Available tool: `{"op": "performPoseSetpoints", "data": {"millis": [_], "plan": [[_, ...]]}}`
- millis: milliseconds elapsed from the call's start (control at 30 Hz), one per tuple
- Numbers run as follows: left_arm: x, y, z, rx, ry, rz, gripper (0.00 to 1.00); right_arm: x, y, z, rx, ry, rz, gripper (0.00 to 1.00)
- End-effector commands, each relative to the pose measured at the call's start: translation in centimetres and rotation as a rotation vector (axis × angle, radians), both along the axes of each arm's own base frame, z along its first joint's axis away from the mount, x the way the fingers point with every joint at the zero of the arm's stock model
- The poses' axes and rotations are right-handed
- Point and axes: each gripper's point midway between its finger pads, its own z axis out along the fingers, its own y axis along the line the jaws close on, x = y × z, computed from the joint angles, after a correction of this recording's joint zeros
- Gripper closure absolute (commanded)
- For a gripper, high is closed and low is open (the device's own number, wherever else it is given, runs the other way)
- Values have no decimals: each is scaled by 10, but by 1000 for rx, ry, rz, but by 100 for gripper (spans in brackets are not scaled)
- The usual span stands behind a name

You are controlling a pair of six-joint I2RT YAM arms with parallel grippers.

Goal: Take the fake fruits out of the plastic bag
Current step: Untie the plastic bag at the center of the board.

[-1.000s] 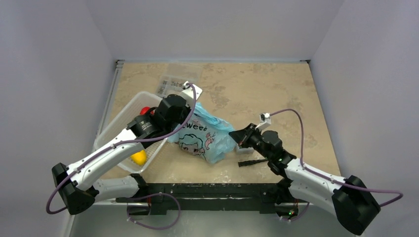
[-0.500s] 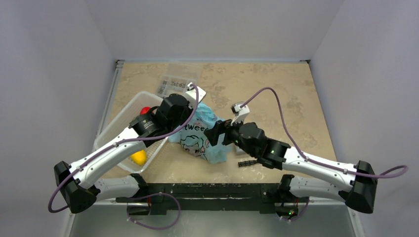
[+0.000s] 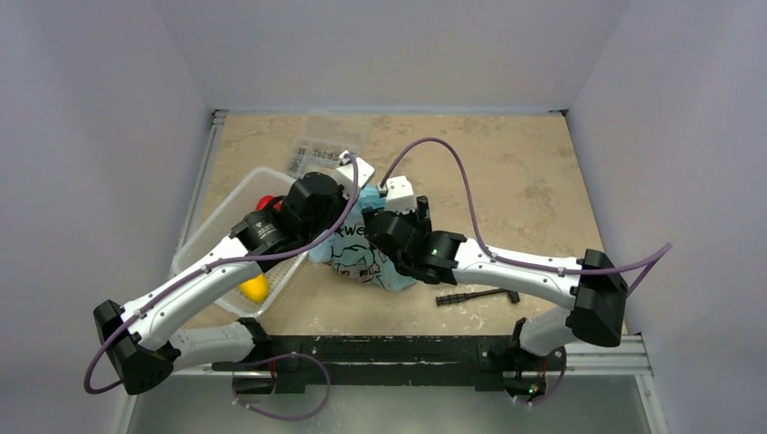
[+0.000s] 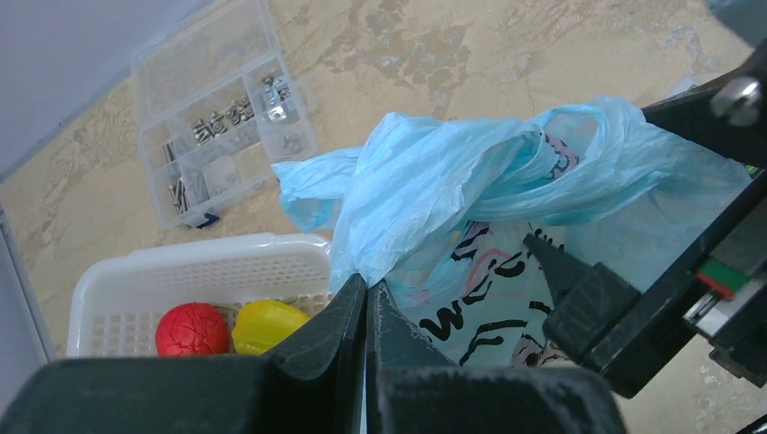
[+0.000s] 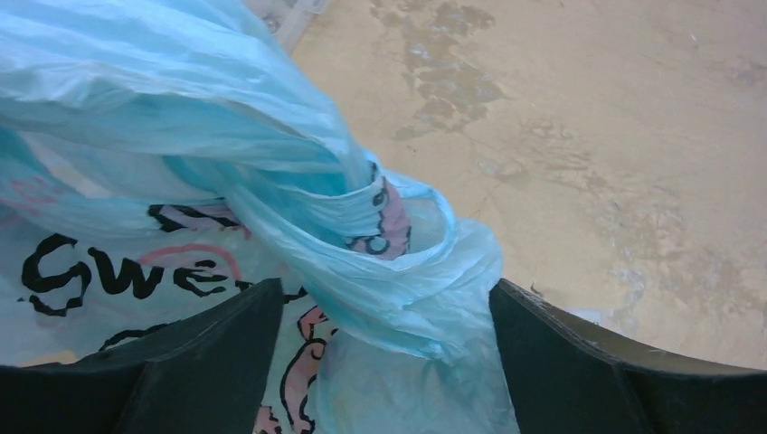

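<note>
Item: plastic bag (image 3: pixel 362 258), table centre; white basket (image 3: pixel 237 197) at its 9 o'clock. Left gripper (image 4: pixel 366 298) pinched on a fold; right gripper (image 5: pixel 384 316) spread wide astride a loop handle. Risk: thin film slips or tears under opposing pull (fruits seen in the basket).

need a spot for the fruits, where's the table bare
Bare: far right of the table, from the compartment box to the right edge. Crowded: left-middle, with the plastic bag beside the basket; a black tool lies near-right.
</note>
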Motion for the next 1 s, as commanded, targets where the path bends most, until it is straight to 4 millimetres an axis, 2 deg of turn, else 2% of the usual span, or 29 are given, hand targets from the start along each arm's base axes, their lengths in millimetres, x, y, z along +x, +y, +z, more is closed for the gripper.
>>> {"op": "performPoseSetpoints", "data": {"millis": [0,33,67,133,167,233,333,433,567,600,767,867,967], "plan": [[5,-2,18,-48,-57,16,100,5,-24,30,68,-86,-125,27],[6,1,20,-45,-62,33,100,3,-27,30,106,-94,-127,37],[7,6,22,-45,-69,57,100,2,-29,38,183,-112,-127,50],[7,14,26,-47,-98,92,100,-1,-35,39,326,-82,-111,88],[8,17,30,-54,-116,102,100,-1,-37,42,439,-57,-95,100],[7,21,37,-77,-143,109,100,-7,-30,47,712,-4,45,100],[2,26,41,-107,-169,106,100,-32,-27,69,1070,12,316,100],[-1,25,47,-135,-191,89,100,-41,-34,65,1111,33,361,100],[-9,20,50,-168,-184,38,100,-39,-31,51,1028,57,366,100],[-10,17,51,-180,-188,19,97,-40,-29,49,1009,59,382,100],[-17,8,49,-193,-176,-47,51,-36,-21,40,904,80,414,100],[-14,4,46,-173,-166,-62,32,-38,-16,40,866,87,452,100],[-13,-5,36,-137,-125,-94,20,-40,-12,43,844,89,483,100]]}}
